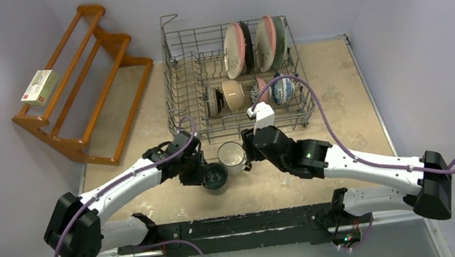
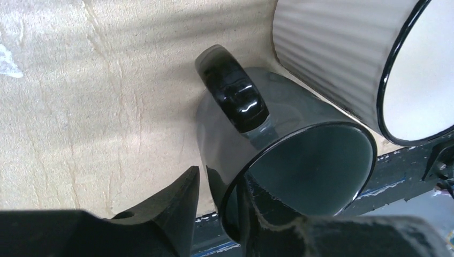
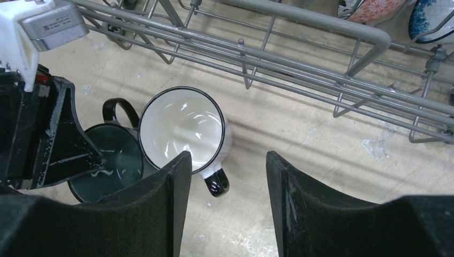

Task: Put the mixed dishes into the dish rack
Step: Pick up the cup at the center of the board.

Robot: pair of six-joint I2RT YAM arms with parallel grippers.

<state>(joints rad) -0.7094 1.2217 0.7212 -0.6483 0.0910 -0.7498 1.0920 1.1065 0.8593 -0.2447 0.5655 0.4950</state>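
Dark teal mug (image 3: 110,160), glossy black handle. White mug (image 3: 182,126): ribbed wall, black rim and handle. Rack (image 1: 180,81) grey wire. Worktop (image 1: 338,80) mottled beige.

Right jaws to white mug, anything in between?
Nothing visible. The right gripper hangs open above the white mug, on its handle side. The dark teal mug crowds the other side, with the left gripper astride its rim.

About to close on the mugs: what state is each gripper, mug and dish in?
left gripper: open, straddling the dark teal mug rim.
right gripper: open, empty, above the white mug handle.
dark teal mug: upright, empty, on the table.
white mug: upright, empty, on the table.
plates: standing on edge in the dish rack.
bowls: on edge in the dish rack.
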